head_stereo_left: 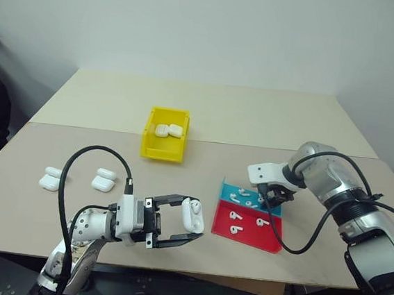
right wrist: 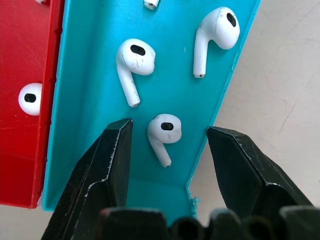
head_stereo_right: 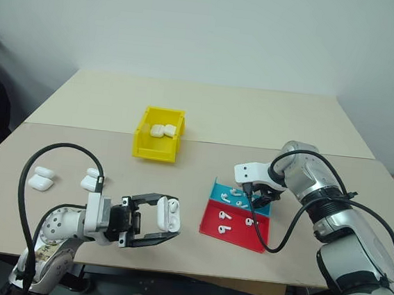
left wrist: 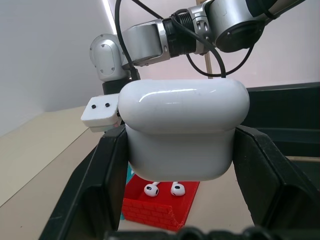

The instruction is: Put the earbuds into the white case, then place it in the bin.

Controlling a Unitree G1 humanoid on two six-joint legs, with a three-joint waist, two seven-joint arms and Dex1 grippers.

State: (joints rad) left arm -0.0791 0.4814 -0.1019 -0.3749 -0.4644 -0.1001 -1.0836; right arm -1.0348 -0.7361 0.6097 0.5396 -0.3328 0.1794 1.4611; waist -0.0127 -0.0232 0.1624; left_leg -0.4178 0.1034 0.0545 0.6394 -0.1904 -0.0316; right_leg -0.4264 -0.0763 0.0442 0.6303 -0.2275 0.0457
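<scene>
Earbuds (right wrist: 162, 131) lie loose on the red-and-blue tray (head_stereo_left: 270, 239), so we hang our right gripper (right wrist: 167, 150) straight over one in its blue half, jaws spread either side. Left of the tray, our left gripper (head_stereo_left: 190, 229) pinches the white case (head_stereo_left: 192, 215) upright, lid open, ready for loading; the bin (head_stereo_left: 162, 150) sits beyond, already holding cases.

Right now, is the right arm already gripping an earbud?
No. The right fingers stand open on either side of an earbud lying on the blue tray, not touching it.
</scene>
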